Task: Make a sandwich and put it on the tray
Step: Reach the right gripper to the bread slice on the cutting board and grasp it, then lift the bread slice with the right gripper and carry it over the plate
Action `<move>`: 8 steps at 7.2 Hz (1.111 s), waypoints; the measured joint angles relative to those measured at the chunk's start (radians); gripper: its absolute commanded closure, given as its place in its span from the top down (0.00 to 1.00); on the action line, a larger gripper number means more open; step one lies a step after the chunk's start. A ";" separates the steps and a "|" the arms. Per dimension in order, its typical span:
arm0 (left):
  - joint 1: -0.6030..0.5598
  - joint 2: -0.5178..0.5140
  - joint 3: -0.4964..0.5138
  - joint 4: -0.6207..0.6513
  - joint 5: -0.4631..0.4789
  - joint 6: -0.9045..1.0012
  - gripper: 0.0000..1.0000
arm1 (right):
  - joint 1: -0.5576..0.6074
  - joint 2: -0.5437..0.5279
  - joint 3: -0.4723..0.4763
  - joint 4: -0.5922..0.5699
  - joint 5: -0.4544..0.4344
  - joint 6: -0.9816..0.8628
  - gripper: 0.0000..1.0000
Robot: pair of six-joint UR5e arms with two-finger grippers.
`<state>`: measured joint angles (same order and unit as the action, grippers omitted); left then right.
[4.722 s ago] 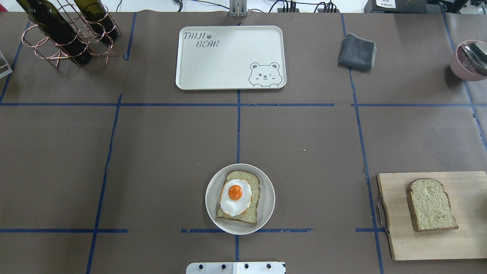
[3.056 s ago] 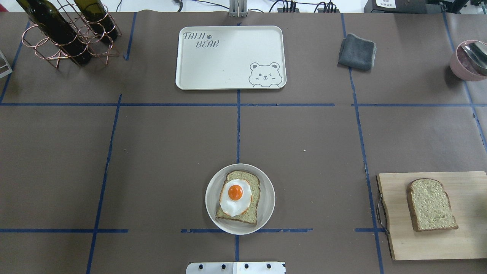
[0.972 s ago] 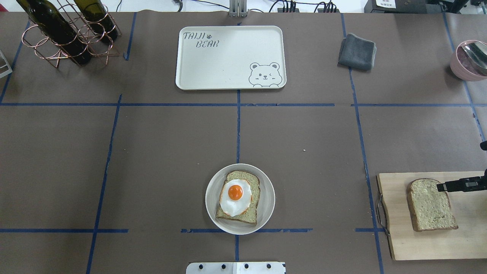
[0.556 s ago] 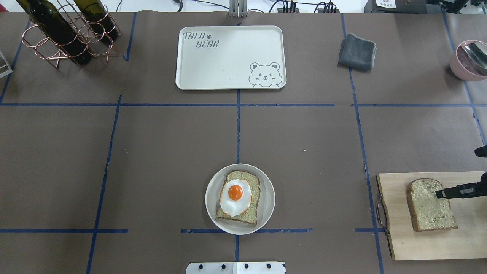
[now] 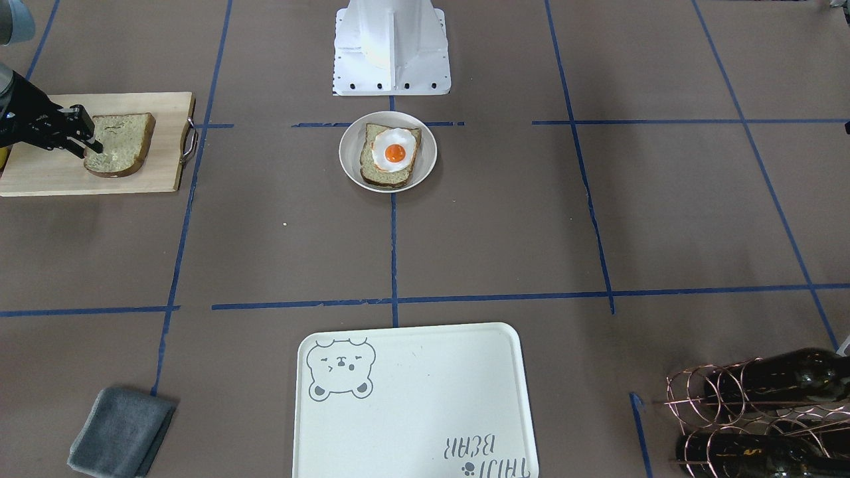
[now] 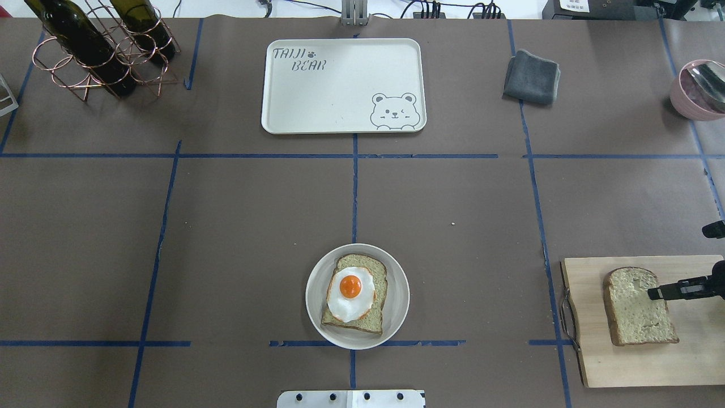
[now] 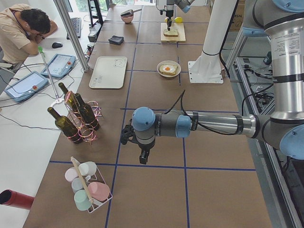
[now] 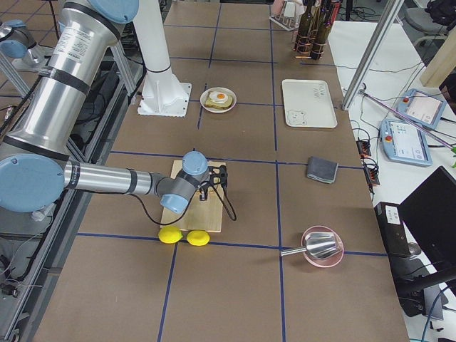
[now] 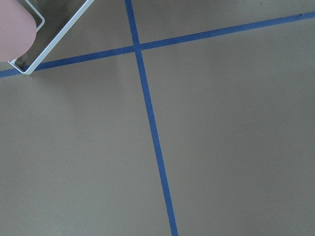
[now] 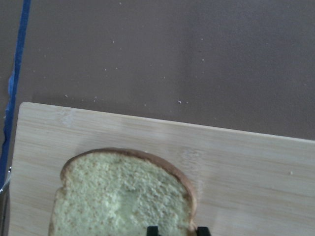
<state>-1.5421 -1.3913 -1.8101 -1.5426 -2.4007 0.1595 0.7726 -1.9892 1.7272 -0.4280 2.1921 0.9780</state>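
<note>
A bread slice [image 6: 634, 311] lies on the wooden cutting board [image 6: 623, 362] at the right. My right gripper [image 6: 651, 293] is over the slice's right edge. In the right wrist view its two fingertips [image 10: 152, 230] stand part open astride the crust of the slice [image 10: 118, 196], closing on it. A second slice [image 6: 374, 266] with the fried egg [image 6: 351, 292] on top lies on the round white plate [image 6: 399, 294] at the near centre. The white bear tray [image 6: 340, 85] at the far centre holds nothing. My left gripper [image 7: 142, 159] shows only in the exterior left view, near its middle; I cannot tell its state.
A grey folded cloth [image 6: 531, 76] lies right of the tray. A copper rack with dark bottles [image 6: 102, 51] stands at the far left. A pink bowl [image 6: 699, 90] sits at the far right. Two lemons [image 8: 182, 236] lie beside the board. A rack of cups [image 7: 88, 190] stands near my left arm.
My right gripper came in from the right edge, moved down over the slice on the board and settled on its right edge. The slice has shifted slightly to the left.
</note>
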 measured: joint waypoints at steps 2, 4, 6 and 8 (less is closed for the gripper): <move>0.000 0.000 0.000 0.000 0.000 0.000 1.00 | -0.001 0.000 0.000 0.000 0.000 -0.007 0.00; 0.000 0.000 0.000 0.000 0.000 0.000 1.00 | 0.001 0.000 0.004 0.019 0.016 -0.011 0.00; 0.000 0.000 0.000 0.001 0.000 0.000 1.00 | 0.006 0.005 0.010 0.079 0.051 -0.011 0.00; 0.000 0.000 0.010 0.001 0.001 0.000 1.00 | 0.011 0.060 0.035 0.107 0.078 0.000 0.00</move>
<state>-1.5416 -1.3913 -1.7999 -1.5417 -2.3993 0.1596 0.7836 -1.9291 1.7623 -0.3210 2.2696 0.9781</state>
